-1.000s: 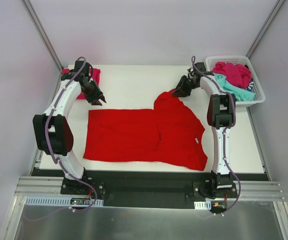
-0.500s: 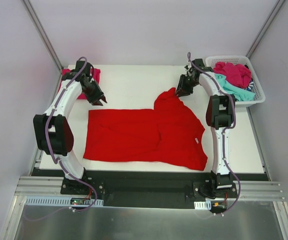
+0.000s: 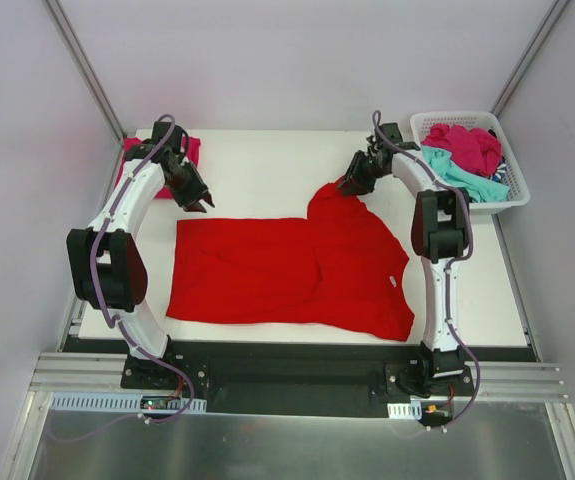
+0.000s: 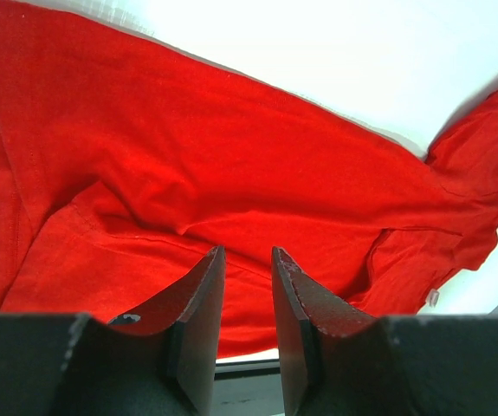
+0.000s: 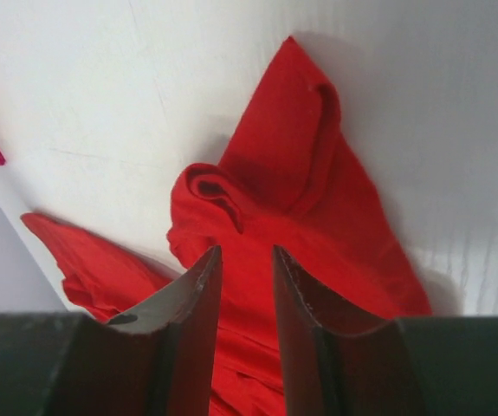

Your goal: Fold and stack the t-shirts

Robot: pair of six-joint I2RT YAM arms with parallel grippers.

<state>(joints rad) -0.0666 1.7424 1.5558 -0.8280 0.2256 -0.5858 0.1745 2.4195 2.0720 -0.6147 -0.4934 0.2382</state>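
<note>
A large bright red t-shirt [image 3: 287, 265] lies spread on the white table [image 3: 267, 170], its back right sleeve bunched into a peak. My right gripper [image 3: 348, 185] is open and empty just above that peak; in the right wrist view [image 5: 245, 251] the crumpled red cloth [image 5: 292, 173] lies beyond the jaws. My left gripper [image 3: 200, 203] is open and empty above the shirt's back left corner; in the left wrist view [image 4: 247, 251] the red shirt [image 4: 231, 156] lies below. A folded magenta-pink t-shirt [image 3: 185, 150] lies at the back left, partly behind the left arm.
A white lattice basket [image 3: 457, 116] stands at the back right, holding a magenta shirt [image 3: 465, 145], a teal one [image 3: 467, 180] and something dark. Grey walls and metal posts ring the table. The table's black front edge [image 3: 297, 345] is just below the shirt's hem.
My right gripper has shifted a little left and sits over the peaked sleeve of the red shirt. The left arm and the shirt have barely moved.
</note>
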